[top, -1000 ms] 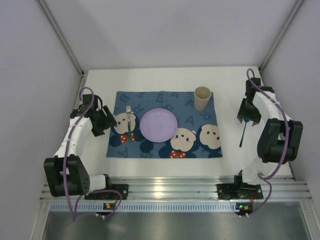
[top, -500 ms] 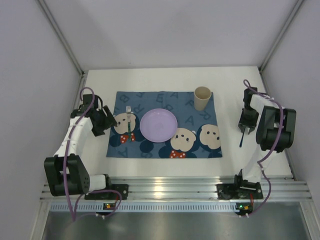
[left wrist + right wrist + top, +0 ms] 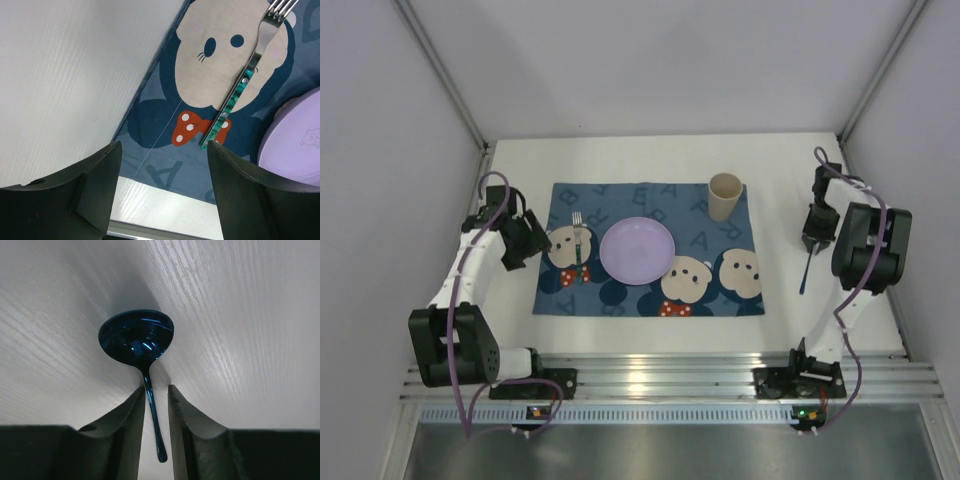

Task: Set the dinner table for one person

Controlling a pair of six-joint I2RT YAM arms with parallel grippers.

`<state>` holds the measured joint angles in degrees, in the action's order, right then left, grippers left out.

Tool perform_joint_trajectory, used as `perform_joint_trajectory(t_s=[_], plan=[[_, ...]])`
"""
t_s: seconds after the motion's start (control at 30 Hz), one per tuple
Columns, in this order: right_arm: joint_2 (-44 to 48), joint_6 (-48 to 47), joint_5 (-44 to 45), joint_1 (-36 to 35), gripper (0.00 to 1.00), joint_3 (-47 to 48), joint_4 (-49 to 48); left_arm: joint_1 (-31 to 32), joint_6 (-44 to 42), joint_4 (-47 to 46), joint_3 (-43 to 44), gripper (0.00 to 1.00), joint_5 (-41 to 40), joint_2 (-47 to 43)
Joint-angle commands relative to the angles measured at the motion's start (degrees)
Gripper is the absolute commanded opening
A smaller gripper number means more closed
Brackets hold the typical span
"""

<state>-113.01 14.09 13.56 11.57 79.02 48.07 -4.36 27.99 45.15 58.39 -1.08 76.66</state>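
A dark blue spoon lies on the white dinner table, right of the mat, with its handle pointing toward the near edge. My right gripper straddles the thin handle just below the bowl. Its jaws are narrow; one finger touches the handle and a slit shows at the other. In the top view the right gripper covers the bowl. My left gripper hangs open and empty over the middle of the mat's left edge, left of the fork.
A blue bear-print mat carries a lilac plate, a green-handled fork to its left and a beige cup at its far right corner. Grey walls enclose three sides. The ribbed aluminium rail runs along the near edge.
The right gripper's jaws have narrowed around the spoon's handle, and the right arm has lowered its gripper toward the table. The left arm has stayed put.
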Motion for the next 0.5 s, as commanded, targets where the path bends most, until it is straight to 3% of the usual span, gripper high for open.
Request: perform_joint_trajectory(t_s=[0.0, 0.13, 0.33, 0.47], plan=[[-4.76, 1.03, -3.45, 0.82, 0.21, -0.54, -8.52, 0.14, 0.31, 1.08, 2.08, 0.74, -1.99, -0.02], [-4.94, 0.94, -5.3, 1.26, 0.0, -0.27, -8.88, 0.14, 1.19, 1.17, 1.46, 0.74, -2.96, -0.46], [-3.19, 1.73, -8.11, 1.26, 0.0, -0.53, -8.7, 0.23, 1.72, 0.56, 0.58, 0.74, -2.52, -1.34], [5.14, 2.7, -6.54, -0.49, 0.0, 0.95, -5.64, 0.4, 1.37, 0.56, 0.67, 0.74, -2.43, -1.25]])
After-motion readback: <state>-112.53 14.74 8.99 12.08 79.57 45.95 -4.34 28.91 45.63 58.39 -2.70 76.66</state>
